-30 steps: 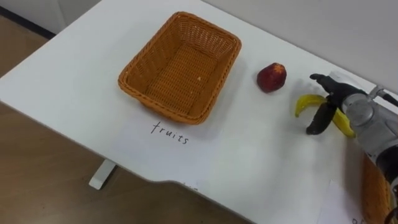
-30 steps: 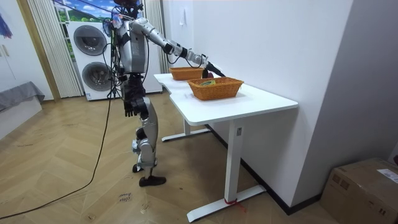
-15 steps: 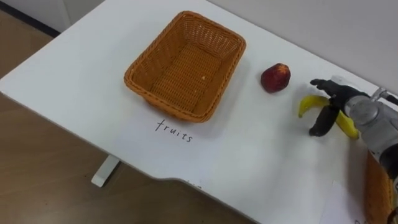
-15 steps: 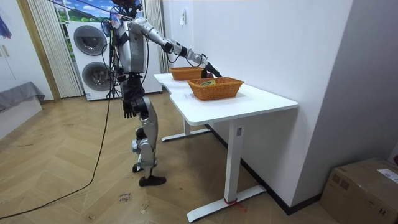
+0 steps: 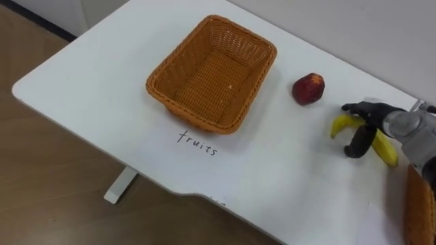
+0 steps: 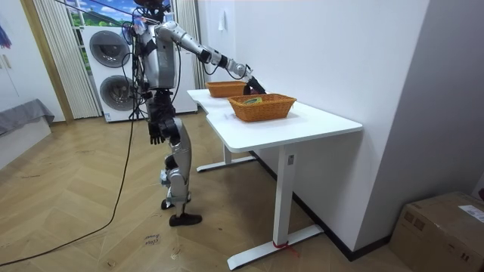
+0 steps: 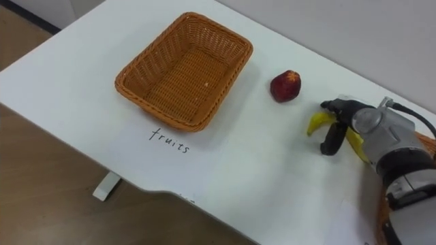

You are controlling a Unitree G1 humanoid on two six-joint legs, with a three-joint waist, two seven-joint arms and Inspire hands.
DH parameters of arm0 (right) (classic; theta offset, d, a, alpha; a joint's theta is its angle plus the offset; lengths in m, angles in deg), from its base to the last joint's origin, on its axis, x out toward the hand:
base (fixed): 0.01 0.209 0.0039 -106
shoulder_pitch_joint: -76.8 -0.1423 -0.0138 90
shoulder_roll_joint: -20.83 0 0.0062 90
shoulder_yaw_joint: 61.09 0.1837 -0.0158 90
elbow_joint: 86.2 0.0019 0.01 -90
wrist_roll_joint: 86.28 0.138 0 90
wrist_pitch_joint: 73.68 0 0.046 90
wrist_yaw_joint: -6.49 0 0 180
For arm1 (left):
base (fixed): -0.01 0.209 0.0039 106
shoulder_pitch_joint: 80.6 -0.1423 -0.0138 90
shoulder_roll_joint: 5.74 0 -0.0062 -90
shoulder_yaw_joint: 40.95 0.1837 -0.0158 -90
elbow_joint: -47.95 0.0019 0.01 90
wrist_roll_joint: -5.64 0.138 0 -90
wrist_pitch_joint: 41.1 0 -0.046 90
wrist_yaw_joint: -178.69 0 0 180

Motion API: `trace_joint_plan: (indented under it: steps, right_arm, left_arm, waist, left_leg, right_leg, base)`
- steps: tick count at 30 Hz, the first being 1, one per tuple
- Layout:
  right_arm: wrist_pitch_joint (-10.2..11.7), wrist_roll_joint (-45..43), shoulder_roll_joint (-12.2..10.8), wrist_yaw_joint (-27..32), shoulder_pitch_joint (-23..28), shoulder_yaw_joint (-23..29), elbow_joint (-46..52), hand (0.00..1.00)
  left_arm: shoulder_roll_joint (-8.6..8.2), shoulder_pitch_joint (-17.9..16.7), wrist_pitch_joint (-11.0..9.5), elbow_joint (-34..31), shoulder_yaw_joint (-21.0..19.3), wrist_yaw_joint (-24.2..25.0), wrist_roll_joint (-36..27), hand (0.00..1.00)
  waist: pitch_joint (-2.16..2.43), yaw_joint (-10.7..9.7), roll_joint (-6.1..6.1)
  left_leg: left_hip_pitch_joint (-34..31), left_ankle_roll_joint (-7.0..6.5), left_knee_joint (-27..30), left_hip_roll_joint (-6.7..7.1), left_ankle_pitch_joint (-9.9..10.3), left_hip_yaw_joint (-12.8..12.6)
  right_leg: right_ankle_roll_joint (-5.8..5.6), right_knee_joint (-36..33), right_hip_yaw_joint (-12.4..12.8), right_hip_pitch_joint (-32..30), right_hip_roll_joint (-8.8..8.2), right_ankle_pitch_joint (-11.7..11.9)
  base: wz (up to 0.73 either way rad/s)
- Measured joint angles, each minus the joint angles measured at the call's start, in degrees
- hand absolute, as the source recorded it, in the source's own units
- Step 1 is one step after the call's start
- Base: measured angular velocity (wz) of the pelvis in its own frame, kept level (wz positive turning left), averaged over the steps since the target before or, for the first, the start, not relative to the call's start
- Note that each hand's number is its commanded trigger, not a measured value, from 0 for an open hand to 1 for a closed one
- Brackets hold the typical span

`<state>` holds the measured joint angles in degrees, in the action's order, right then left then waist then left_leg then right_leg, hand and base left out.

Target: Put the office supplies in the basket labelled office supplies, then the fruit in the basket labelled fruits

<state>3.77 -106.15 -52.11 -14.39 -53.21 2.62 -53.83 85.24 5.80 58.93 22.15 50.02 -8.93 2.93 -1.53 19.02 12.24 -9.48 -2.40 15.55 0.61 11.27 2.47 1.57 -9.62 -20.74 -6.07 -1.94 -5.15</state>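
A yellow banana (image 5: 339, 124) lies on the white table (image 5: 272, 177), right of a red round fruit (image 5: 308, 88). My right hand (image 5: 398, 126) is on the banana, its dark fingers over the far side and the thumb curled down the near side, not yet closed on it. The empty wicker basket (image 5: 170, 61) stands at the left, above a paper slip with the handwritten word "fruits" (image 5: 197, 141). In the room view I stand at the table's long side, right arm stretched out over it, and my left hand (image 6: 155, 134) hangs by my thigh.
A second wicker basket (image 5: 419, 211) shows at the right edge, under my right forearm. In the room view both baskets (image 6: 262, 106) stand on the table, which is against the wall. The table's near edge (image 5: 157, 187) curves in front of me.
The eye view has shifted a little, so everything sits slightly lower and to the right. My right hand stays at the banana, which lies in the same place beside the red fruit.
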Motion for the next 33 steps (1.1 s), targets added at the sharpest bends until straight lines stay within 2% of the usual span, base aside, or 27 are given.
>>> trace_joint_plan:
  steps: [13,14,15,31,33]
  right_arm:
    - [-1.9,-0.4,0.4,-0.7,0.2,-0.2,-0.1,0.01]
    - [-2.0,-0.4,0.4,-0.7,0.2,-0.2,-0.2,0.81]
    - [-2.0,-0.4,0.4,-0.7,0.2,-0.2,-0.2,1.00]
    - [-2.5,-1.7,2.1,3.8,-0.7,-0.2,0.0,1.00]
    - [-2.5,-1.7,2.2,4.0,-0.7,-1.0,0.0,1.00]
  left_arm:
    - [0.23,0.1,0.9,-0.1,-0.2,1.2,0.1,0.00]
    - [0.23,0.1,0.9,-0.1,-0.2,1.2,0.1,0.00]
    - [0.23,0.0,0.9,-0.1,-0.2,1.2,0.1,0.00]
    - [0.37,1.6,0.9,0.0,0.0,1.7,-0.1,0.00]
    - [0.41,2.1,0.7,0.0,0.0,1.6,-0.1,0.00]
  waist:
    - [0.00,1.7,-0.01]
    - [0.00,1.6,-0.01]
    - [0.00,1.6,-0.01]
    - [-0.20,1.7,-0.10]
    - [-0.52,1.7,-0.01]
  left_leg:
    - [0.1,-0.01,0.0,-0.05,0.0,-0.2]
    - [0.1,-0.01,0.0,-0.03,0.0,-0.1]
    - [0.1,-0.01,0.0,-0.03,0.0,-0.1]
    - [-0.1,-0.06,-0.3,-0.02,0.0,-0.1]
    - [-0.2,-0.06,-0.3,-0.05,0.0,-0.1]
  right_leg:
    - [0.07,0.0,-0.4,0.0,-0.04,0.1]
    - [0.08,0.0,-0.5,0.1,-0.04,0.1]
    - [0.08,0.0,-0.5,0.0,-0.04,0.1]
    - [0.00,0.9,-0.8,0.0,0.07,0.1]
    - [-0.03,1.0,-0.8,-0.1,0.14,0.2]
  base:
    - [0.00]
    - [0.00]
    - [0.00]
    - [0.00]
    - [0.00]
